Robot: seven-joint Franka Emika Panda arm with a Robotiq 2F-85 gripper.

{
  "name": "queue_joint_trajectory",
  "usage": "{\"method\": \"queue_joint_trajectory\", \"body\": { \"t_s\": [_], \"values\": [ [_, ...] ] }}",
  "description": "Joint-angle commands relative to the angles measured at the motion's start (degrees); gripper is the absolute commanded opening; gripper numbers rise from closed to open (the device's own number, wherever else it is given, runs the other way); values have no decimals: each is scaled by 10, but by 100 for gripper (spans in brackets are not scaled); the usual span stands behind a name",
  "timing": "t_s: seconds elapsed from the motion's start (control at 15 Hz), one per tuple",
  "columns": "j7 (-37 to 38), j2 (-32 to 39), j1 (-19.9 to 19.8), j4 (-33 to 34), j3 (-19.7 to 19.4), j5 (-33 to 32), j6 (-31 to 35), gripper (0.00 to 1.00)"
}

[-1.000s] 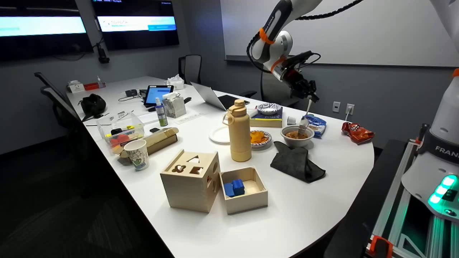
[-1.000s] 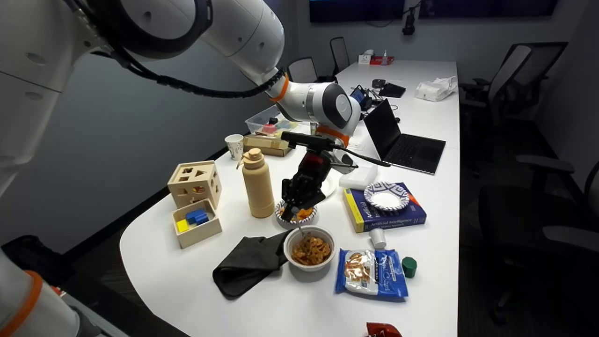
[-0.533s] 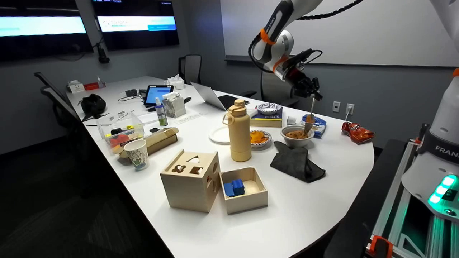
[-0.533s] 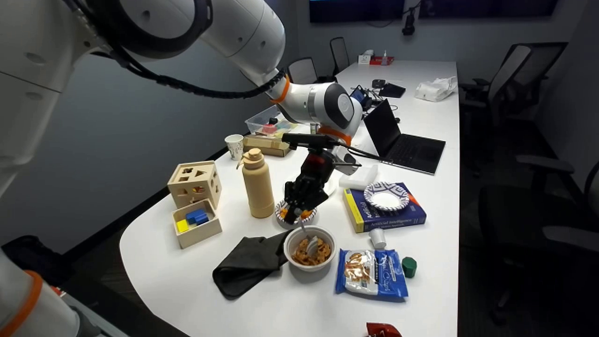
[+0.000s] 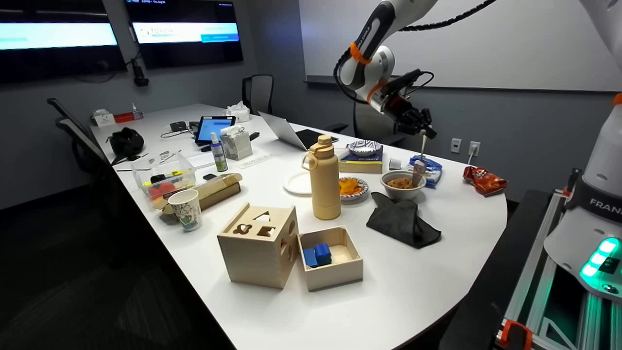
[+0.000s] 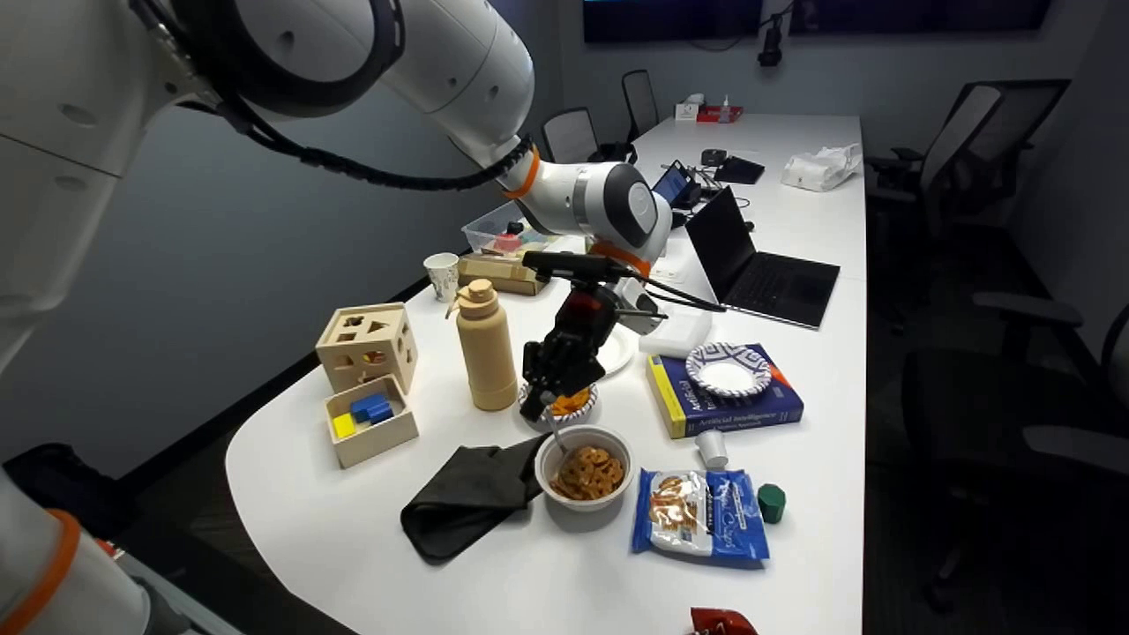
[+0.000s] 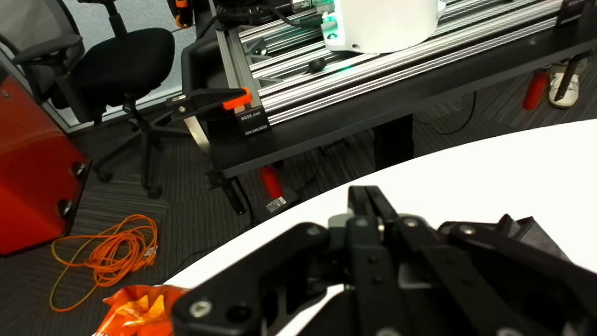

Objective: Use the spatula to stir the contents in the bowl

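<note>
In an exterior view, the camera looks down from outside a long edge of the desk [image 5: 413, 301], near the rounded end, and faces diagonally toward the opposite long edge and the whiteboard [image 5: 447, 53]. In an exterior view, the camera sits above the rounded end, roughly in line with that opposite edge, and faces lengthwise toward the far end and the wall displays [image 6: 670, 19]; the arm [image 6: 467, 70] spans the near foreground. The bowl [image 6: 582, 505] shows in both exterior views. The wrist view looks at close range over the gripper [image 7: 365, 191], across the rounded edge, toward the robot base [image 7: 382, 23]. All three views share the dark cloth [image 7: 536, 238] and red bag [image 7: 144, 312].
</note>
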Motion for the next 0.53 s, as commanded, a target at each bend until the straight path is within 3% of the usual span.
{"method": "queue_joint_trajectory", "body": {
  "t_s": [0.0,0.47],
  "values": [
    [-21,-4,-1,7,9,13,2,1],
    [-15,-29,0,-9,6,19,68,1]
  ]
}}
